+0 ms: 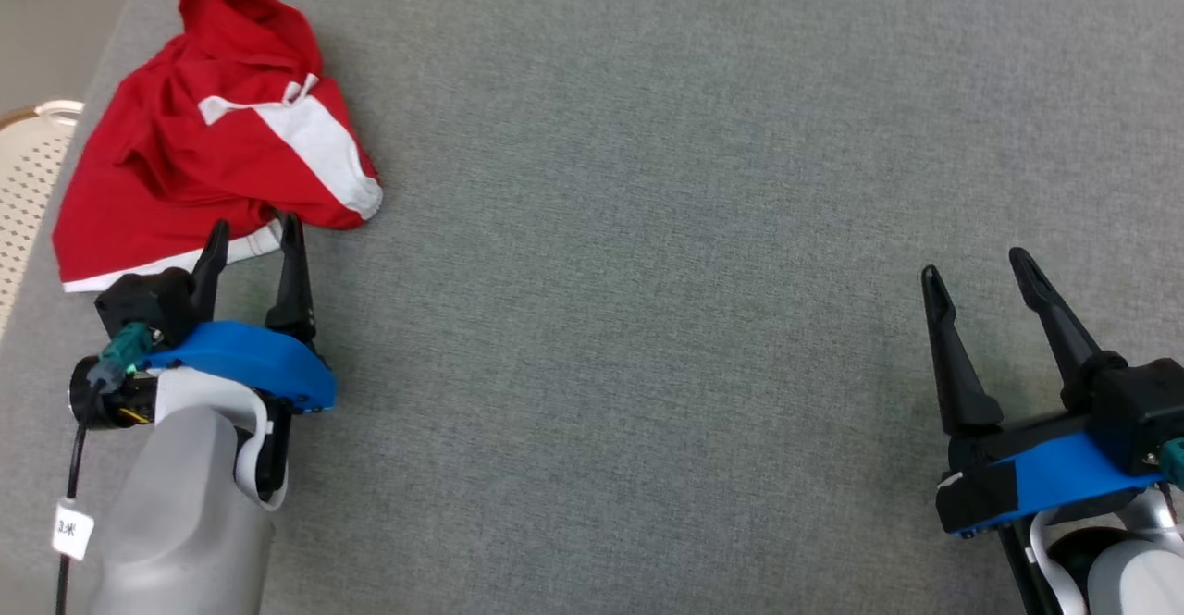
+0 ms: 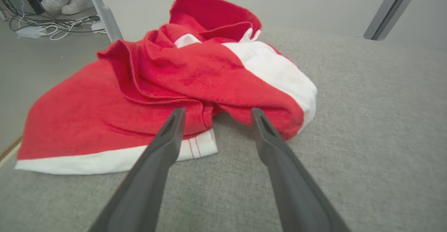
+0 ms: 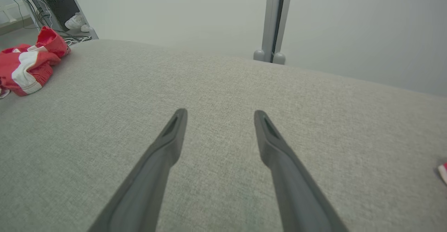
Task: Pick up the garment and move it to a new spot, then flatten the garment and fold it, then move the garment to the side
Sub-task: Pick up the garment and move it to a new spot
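Standing spread wide and empty, the left fingers (image 1: 290, 240) are seen with their tips at the near edge of the garment (image 1: 203, 153); contact cannot be confirmed. In the left wrist view, a bunched red fold is presented directly ahead of the gap between the tips. The white-banded hem lies crosswise under the tip on that view's left. No single long axis can be read from the crumpled heap. The garment is located at the far left of the tabletop (image 1: 647, 227), close to its edge. The right fingers (image 1: 953, 356) are likewise spread wide and empty, well apart from the garment. The left arm is judged nearer; a short forward advance and closure would be required.
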Robot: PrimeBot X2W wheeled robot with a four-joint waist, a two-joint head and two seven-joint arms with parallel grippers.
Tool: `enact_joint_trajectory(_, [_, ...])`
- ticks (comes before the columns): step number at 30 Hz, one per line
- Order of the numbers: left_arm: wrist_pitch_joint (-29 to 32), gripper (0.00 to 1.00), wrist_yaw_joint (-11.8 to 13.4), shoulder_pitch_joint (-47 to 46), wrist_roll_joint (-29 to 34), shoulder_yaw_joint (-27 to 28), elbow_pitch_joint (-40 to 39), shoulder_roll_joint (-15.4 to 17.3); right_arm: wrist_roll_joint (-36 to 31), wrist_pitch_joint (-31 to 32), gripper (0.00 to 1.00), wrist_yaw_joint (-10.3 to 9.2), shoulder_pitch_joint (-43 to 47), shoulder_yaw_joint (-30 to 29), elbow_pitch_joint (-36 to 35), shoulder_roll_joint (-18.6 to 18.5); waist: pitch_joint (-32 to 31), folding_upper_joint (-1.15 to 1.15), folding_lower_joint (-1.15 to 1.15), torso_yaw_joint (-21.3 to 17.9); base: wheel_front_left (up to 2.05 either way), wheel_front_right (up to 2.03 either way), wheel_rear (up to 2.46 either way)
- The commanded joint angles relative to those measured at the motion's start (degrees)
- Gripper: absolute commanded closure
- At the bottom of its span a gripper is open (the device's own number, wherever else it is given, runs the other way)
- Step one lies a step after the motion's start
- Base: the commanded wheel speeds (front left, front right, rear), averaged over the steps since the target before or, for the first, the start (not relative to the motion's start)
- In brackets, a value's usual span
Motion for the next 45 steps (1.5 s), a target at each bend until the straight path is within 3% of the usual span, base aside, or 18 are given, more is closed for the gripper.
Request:
enact_joint_trajectory(1, [-0.15,0.00,-0.19,-1.13,-0.31,0.04,0.53,0.47,-0.31,-0.12,0.00,0.01,-1.01,0.05,-0.32,-0.11,0.33,-0.02,-0.01,-0.11,0.00,0.00,0.00])
enact_joint_trajectory(10, [4.65,0.00,-0.60,-10.91,-6.18,-4.54,17.99,2.99,-0.48,-0.90,0.00,0.01,-3.52,-0.39,0.41,-0.32,3.78,-0.02,-0.01,-2.13,0.00,0.00,0.00])
enact_joint_trajectory(11, [4.94,0.10,-0.59,-11.50,-6.96,-5.23,18.75,3.34,-0.50,-1.00,0.00,0.01,-3.55,-0.44,0.47,-0.31,3.80,-0.02,-0.01,-2.18,0.00,0.00,0.00])
enact_joint_trajectory(12, [4.69,0.65,-0.59,-11.96,-7.56,-5.69,19.29,3.88,-0.56,-1.01,0.00,0.01,-3.51,-0.47,0.55,-0.30,3.74,-0.02,-0.01,-2.23,0.00,0.00,0.00])
enact_joint_trajectory(13, [4.18,1.00,-0.51,-12.37,-8.11,-6.20,19.78,4.34,-0.61,-1.06,0.00,0.01,-3.44,-0.56,0.63,-0.29,3.57,-0.02,-0.01,-2.23,0.00,0.00,0.00])
enact_joint_trajectory(21, [-0.07,1.00,-0.23,-11.93,-8.77,-5.81,19.18,6.44,-0.69,-2.40,0.00,0.01,-1.84,-0.97,1.83,-0.51,-1.10,-0.02,-0.01,-1.97,0.00,0.00,0.00])
enact_joint_trajectory(30, [-0.19,1.00,4.93,0.64,-2.73,-1.08,-3.33,6.69,0.82,-4.15,0.00,0.01,2.02,-1.39,3.73,-0.08,-11.29,-0.02,-0.01,-2.90,0.00,0.00,0.00])
enact_joint_trajectory(36, [0.52,1.00,7.18,12.37,0.25,-3.49,-17.79,4.48,2.47,-4.79,0.00,0.01,5.75,-1.58,4.98,0.20,-18.27,-0.02,-0.01,-4.79,0.00,0.00,0.00])
enact_joint_trajectory(39, [3.46,1.00,7.13,17.27,0.78,-6.17,-24.43,3.55,3.37,-4.62,0.00,0.01,7.70,-1.80,4.98,0.27,-20.47,-0.02,-0.01,-6.28,0.00,0.00,0.00])
enact_joint_trajectory(45, [9.41,1.00,4.59,21.58,0.30,-12.43,-32.84,0.96,4.40,-3.99,0.00,0.01,9.53,-0.81,4.18,0.30,-21.23,-0.02,-0.01,-11.58,0.00,0.00,0.00])
